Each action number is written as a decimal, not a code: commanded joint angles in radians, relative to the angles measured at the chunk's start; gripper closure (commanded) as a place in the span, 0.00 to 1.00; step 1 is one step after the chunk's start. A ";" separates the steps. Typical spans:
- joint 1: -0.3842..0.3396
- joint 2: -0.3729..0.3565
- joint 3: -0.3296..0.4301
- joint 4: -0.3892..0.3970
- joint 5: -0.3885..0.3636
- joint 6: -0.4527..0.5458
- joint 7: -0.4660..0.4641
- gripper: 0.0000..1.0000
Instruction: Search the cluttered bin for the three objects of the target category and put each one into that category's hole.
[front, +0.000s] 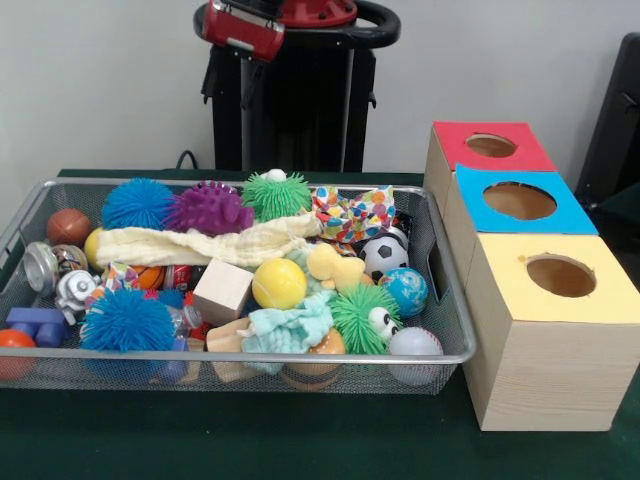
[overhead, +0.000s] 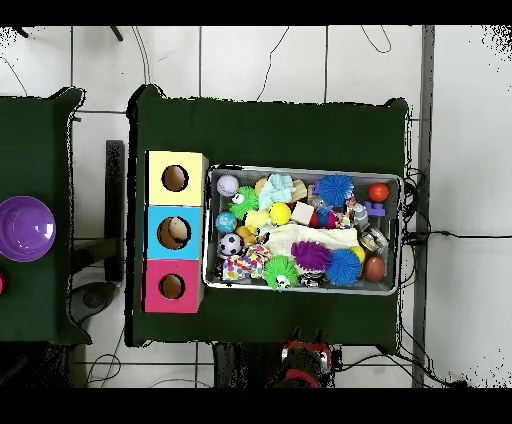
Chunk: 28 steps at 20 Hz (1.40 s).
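White dotted fabric pieces (front: 355, 212) among clutter in mesh bin (front: 240, 356)

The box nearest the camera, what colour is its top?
Yellow top on pale wood, clearest in the front view.

red arm (front: 243, 28) drawn back high at pedestal; fingers hidden.

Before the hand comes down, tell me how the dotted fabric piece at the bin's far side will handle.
The dotted fabric piece looks crumpled, so probably floppy and light. It leans against the soccer ball, which may roll when it lifts.
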<state>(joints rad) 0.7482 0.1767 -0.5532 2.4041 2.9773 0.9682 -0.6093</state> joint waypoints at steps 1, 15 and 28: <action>0.067 0.172 0.023 -0.257 0.027 0.130 0.522 0.00; 0.219 0.295 -0.039 -0.334 0.042 0.117 0.812 0.00; 0.273 0.336 -0.056 -0.390 0.052 0.099 0.951 0.00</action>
<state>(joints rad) 1.0258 0.4537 -0.6751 2.2356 2.9783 0.9688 -0.0227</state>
